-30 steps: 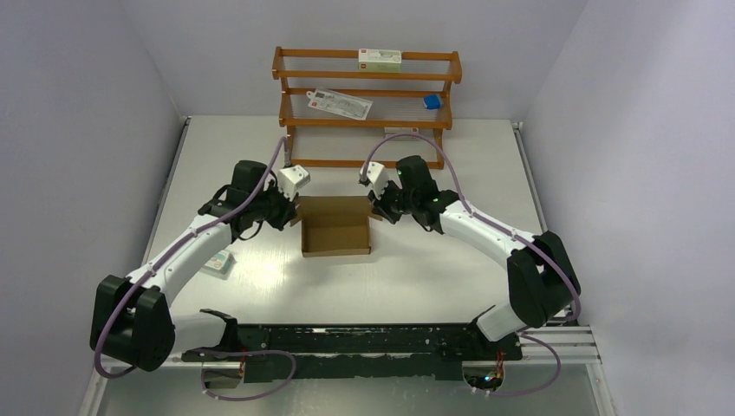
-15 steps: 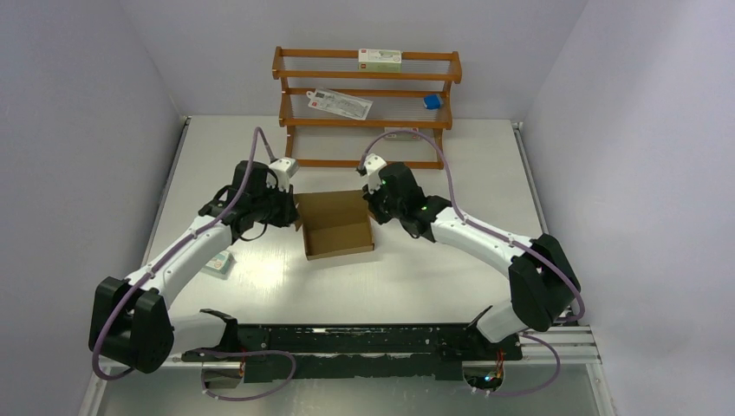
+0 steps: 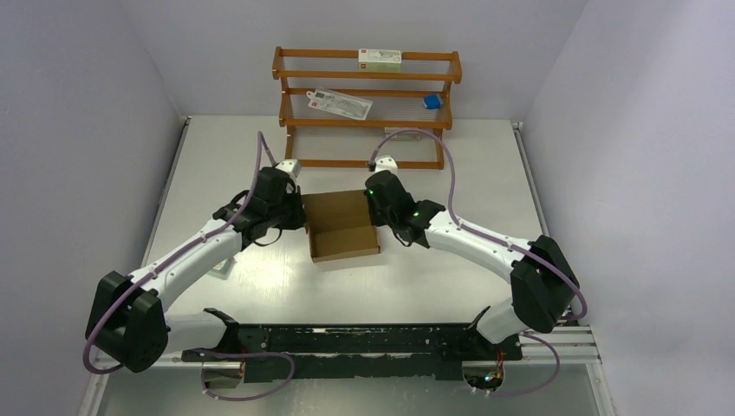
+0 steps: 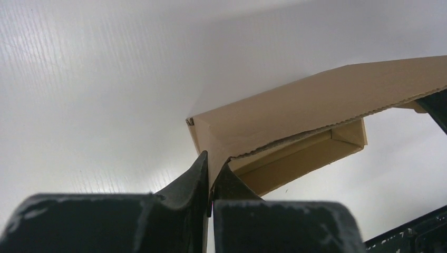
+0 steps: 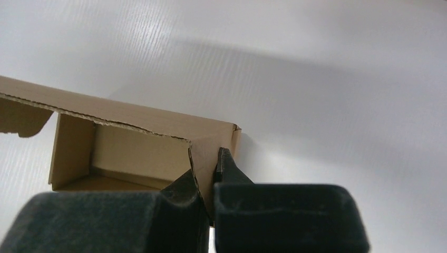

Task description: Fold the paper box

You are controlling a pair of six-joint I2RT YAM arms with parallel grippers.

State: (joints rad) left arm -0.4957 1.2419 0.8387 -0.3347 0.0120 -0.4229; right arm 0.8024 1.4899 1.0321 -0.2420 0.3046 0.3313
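The paper box (image 3: 340,227) is plain brown cardboard, partly formed, with its lid flap reaching toward the rack; it sits mid-table between both arms. My left gripper (image 3: 301,215) is shut on the lid's left side flap; in the left wrist view that gripper (image 4: 213,163) pinches the side flap of the lid (image 4: 295,113) near its corner. My right gripper (image 3: 374,206) is shut on the lid's right side flap. The right wrist view has the gripper (image 5: 206,168) clamping the lid's side flap, with the open inside of the box (image 5: 121,150) to its left.
A wooden rack (image 3: 366,108) stands at the back with white cartons (image 3: 380,57) and a small blue thing (image 3: 429,102) on its shelves. A small white carton (image 3: 221,263) lies on the table under the left arm. Grey walls close in both sides.
Both grippers have turned at the box's sides. The box has turned slightly and shifted a little to the right.
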